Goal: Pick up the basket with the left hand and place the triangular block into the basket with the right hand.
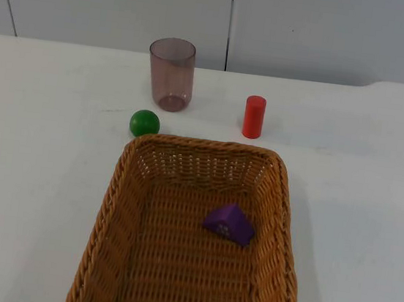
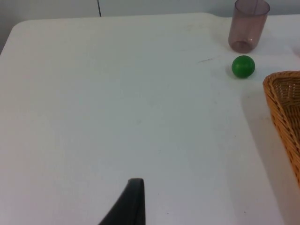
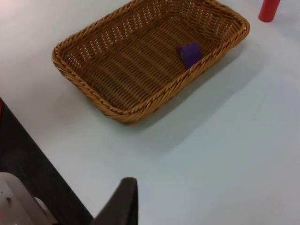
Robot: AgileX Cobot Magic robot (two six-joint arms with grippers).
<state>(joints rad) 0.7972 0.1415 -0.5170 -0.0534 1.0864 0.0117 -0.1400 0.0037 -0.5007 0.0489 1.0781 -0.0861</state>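
Left gripper (image 2: pixel 133 206): one black fingertip is seen above bare white table (image 2: pixel 117 117), nothing held or touched; how far it is open cannot be told. Right gripper (image 3: pixel 124 204): one dark fingertip is seen over the table near its front edge, nothing held; its opening cannot be told either.

The wicker basket (image 1: pixel 109 213) is set flat on the table, gripped by neither arm. The purple triangular block (image 1: pixel 229 223) is lying inside it on the woven floor, toward the basket's right wall and apart from it.

Beyond the basket's far rim: a green ball (image 1: pixel 145 123) just off the far-left corner, a translucent brownish cup (image 1: pixel 171 73) upright behind the ball, a red cylinder (image 1: pixel 253 117) upright to the right. All three are apart from the basket.

Open tabletop is noted on both sides of the basket. The grey partition wall (image 1: pixel 313 28) closes the far edge.
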